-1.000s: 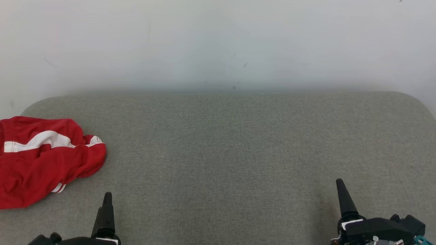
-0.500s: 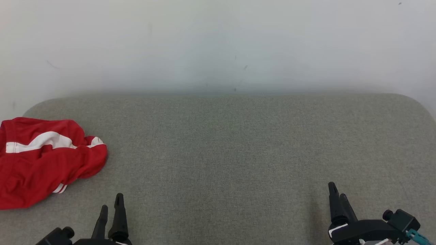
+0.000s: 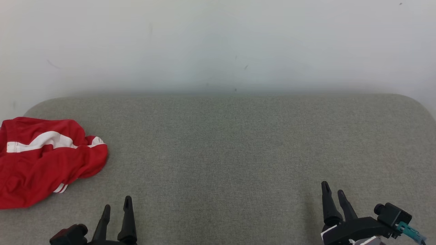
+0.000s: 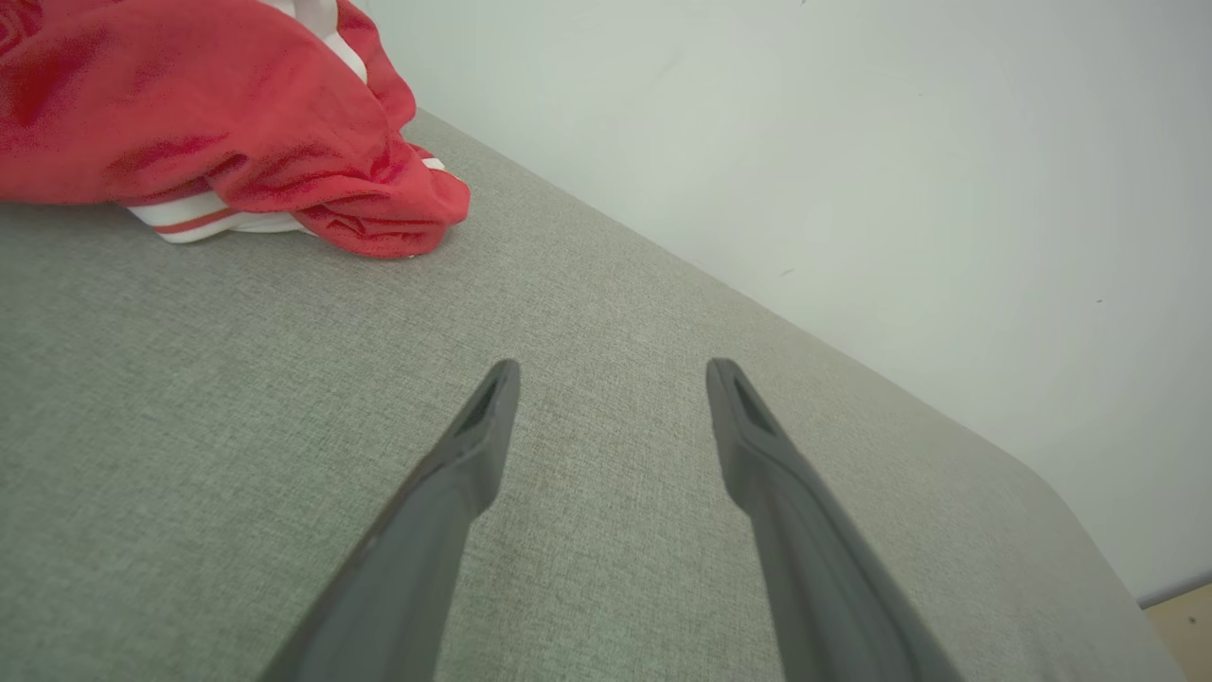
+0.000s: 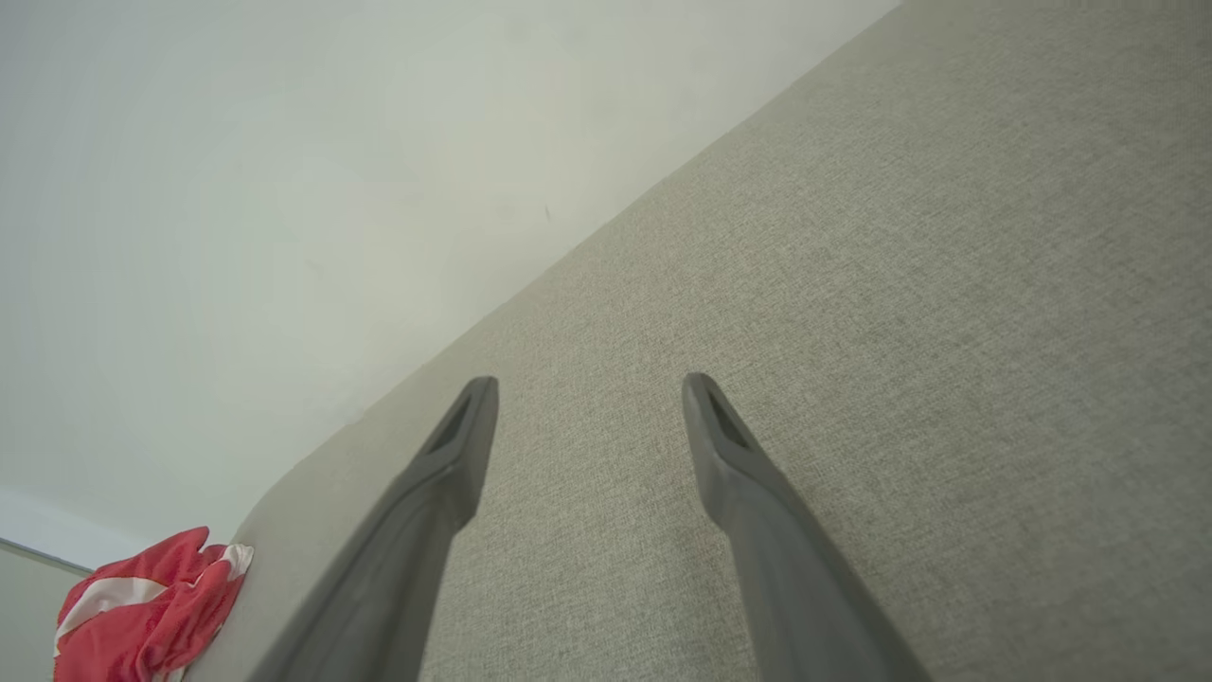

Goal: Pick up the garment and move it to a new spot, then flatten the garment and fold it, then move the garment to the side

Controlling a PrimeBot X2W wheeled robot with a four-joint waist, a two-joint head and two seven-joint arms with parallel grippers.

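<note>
Now left end effector (image 3: 117, 201) and right end effector (image 3: 332, 187) gape empty; left wrist view catches the garment (image 4: 189, 104) folds close up.

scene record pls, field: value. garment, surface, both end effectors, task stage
garment: red with white stripes, crumpled in a heap at the far left of the surface, partly cut off by the head view's left edge
surface: grey fabric, rounded far corners, set against a pale wall
left end effector: open, holding nothing, near edge, to the right of the garment and apart from it
right end effector: open, holding nothing, near edge on the right side, far from the garment
task stage: garment not yet picked up
</note>
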